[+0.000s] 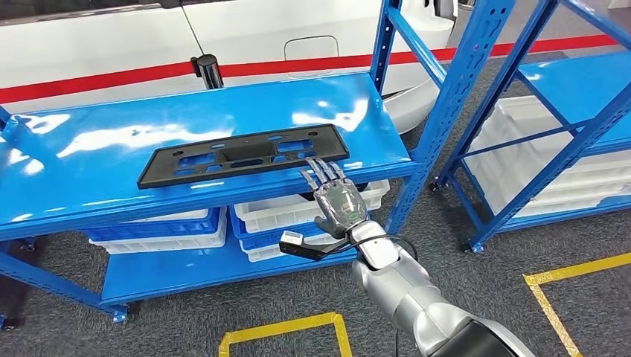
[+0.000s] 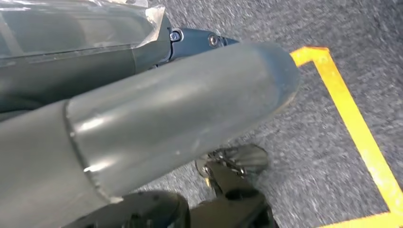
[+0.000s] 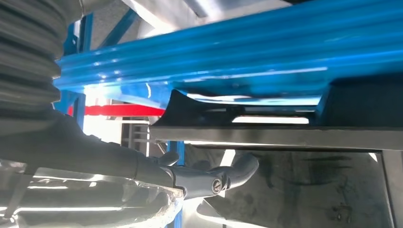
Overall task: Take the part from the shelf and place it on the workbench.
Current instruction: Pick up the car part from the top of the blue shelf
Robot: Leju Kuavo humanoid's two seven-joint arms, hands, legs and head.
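A flat black plastic part [image 1: 242, 155] with several cut-outs lies lengthwise on the top board of the blue shelf [image 1: 89, 149]. My right hand [image 1: 336, 199] is stretched out at the shelf's front edge with its fingers spread. The fingertips [image 1: 320, 171] are at the part's right front corner, and the hand holds nothing. In the right wrist view the part [image 3: 266, 137] is edge-on against the blue shelf [image 3: 237, 57], and the dark fingers [image 3: 237, 171] lie close along it. My left hand [image 2: 180, 123] hangs over the grey floor with nothing in it.
White and blue bins [image 1: 298, 212] fill the lower shelf under the part. A second blue rack [image 1: 565, 141] with white bins stands to the right. A white car and a red barrier belt are behind the shelf. Yellow tape lines [image 1: 286, 327] mark the grey floor.
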